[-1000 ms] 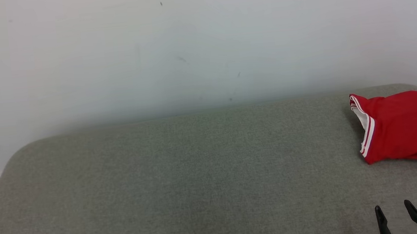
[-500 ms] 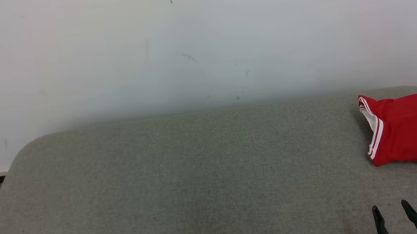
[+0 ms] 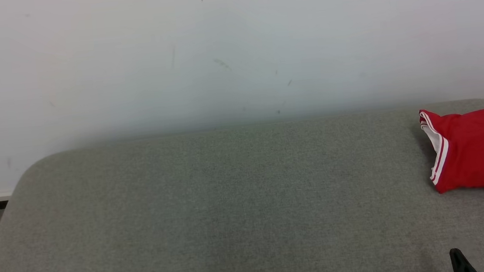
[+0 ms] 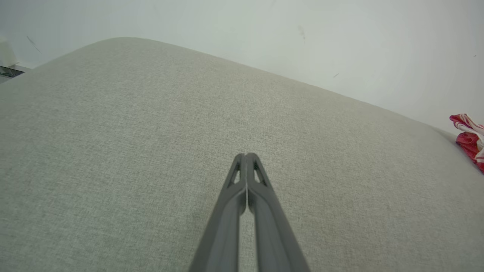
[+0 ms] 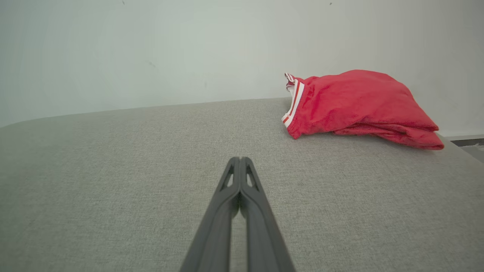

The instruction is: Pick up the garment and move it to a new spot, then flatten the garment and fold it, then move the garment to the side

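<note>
Overhead, grey cushioned surface [image 3: 213, 208] abuts a scuffed white wall [image 3: 216, 46].

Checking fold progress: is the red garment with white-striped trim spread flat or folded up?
Folded up: the red garment lies as a plump bundle of stacked layers, not spread.

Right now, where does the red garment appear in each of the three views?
Head view: red garment at the right edge, mid-height, cut off.
Left wrist view: a sliver at the far right edge.
Right wrist view: upper right of centre, whole.
Shared landmark: the grey cushion meeting the white wall.
</note>
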Robot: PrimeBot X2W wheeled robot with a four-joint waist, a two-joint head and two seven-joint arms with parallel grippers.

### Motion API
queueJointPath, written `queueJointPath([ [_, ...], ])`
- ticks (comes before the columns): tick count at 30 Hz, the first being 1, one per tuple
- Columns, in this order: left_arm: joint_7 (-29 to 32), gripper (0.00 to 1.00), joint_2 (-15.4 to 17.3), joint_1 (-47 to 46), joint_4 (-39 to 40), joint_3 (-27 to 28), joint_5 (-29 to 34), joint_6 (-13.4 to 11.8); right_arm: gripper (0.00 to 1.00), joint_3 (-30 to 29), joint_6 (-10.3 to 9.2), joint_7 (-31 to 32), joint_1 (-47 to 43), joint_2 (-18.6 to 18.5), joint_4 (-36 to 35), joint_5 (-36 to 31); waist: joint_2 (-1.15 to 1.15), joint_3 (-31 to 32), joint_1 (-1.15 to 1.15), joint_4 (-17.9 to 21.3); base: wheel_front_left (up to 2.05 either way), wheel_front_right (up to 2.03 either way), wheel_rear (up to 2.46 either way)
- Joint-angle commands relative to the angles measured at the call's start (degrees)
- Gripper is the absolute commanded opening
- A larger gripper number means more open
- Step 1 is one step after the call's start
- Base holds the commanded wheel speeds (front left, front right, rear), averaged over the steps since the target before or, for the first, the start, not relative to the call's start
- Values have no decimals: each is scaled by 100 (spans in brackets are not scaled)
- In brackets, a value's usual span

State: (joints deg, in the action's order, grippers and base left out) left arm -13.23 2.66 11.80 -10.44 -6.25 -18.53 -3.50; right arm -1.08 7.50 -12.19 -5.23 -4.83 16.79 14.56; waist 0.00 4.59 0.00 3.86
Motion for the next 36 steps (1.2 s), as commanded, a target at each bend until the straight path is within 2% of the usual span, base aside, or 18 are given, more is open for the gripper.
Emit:
queueJointPath([
  [1, 52, 0, 38, -186, 62, 50, -313, 45, 0, -55, 0, 52, 174, -6, -94, 314, 0, -7, 0, -6, 0, 0, 0],
  [20, 478, 0, 96, -614, -63, 290, -2164, 315, 0, -166, 0, 496, 420, 39, -169, 2200, 0, -84, 0, -68, 0, 0, 0],
  [36, 773, 0, 119, -882, -114, 465, -3350, 493, 0, -252, -1, 802, 596, 72, -200, 3435, 0, -145, 0, -117, 0, 0, 0],
])
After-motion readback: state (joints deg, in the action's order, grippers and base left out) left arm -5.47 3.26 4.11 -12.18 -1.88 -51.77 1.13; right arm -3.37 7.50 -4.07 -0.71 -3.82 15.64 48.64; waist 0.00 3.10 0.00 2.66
